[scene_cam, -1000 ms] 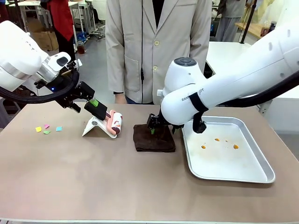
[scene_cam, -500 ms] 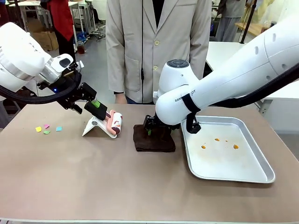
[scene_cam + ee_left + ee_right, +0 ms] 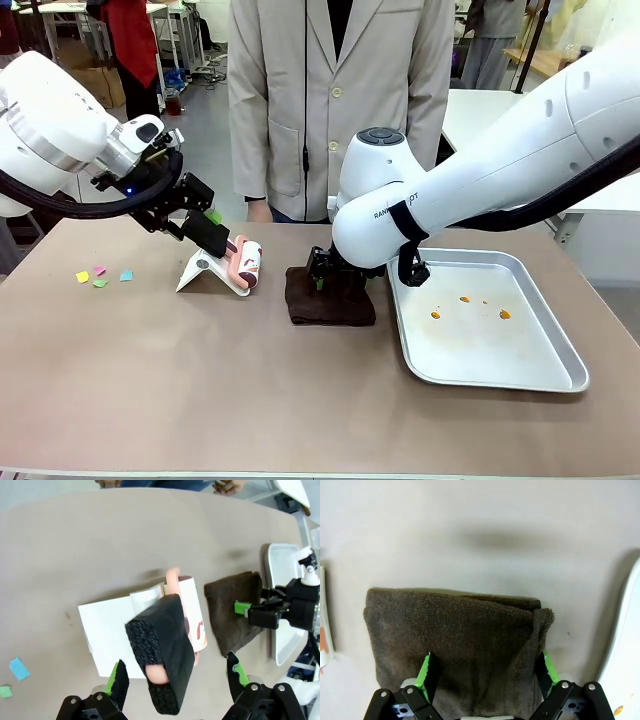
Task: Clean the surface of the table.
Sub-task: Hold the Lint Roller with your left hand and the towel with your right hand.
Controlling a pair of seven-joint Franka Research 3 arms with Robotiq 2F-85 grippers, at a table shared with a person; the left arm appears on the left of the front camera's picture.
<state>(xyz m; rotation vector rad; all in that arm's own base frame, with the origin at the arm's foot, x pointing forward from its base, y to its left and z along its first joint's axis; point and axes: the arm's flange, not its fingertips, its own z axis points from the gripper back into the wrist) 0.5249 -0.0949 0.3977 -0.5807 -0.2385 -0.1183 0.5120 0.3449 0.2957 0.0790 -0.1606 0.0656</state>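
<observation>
1. Brown-taupe counter point(image 3: 200, 400) fills the foreground. Its nearest stretch is bare, with a thin pale edge along the robot's side.
2. On the right half lies a silver tray point(image 3: 545, 370) with a few orange spots point(image 3: 438, 315) on its floor.
3. Just left of the tray lies a folded dark brown cloth point(image 3: 345, 305).
4. The right end effector point(image 3: 322, 278) is down at the cloth with its jaws spread as wide as they go. In the right wrist view its 2 green pads point(image 3: 427, 672) stand one over the cloth, one at its right edge, and grip nothing.
5. Left of the cloth, a lint roller point(image 3: 248, 262) with a pink handle leans on a white folded stand point(image 3: 200, 272).
6. The left end effector point(image 3: 205, 228) reaches in at the roller's handle. In the left wrist view its fingers point(image 3: 117, 682) are fully apart on either side of a black foam sleeve point(image 3: 162, 650) around that handle. A clear gap shows on both sides, so nothing is clamped.
7. Near the counter's left edge lie 4 small paper scraps point(image 3: 100, 275), yellow, pink, green and blue, well apart from the stand.
8. At the far edge stands a person point(image 3: 340, 100) in a pale buttoned jacket.
9. Behind the person, other tables stand on a grey floor.
</observation>
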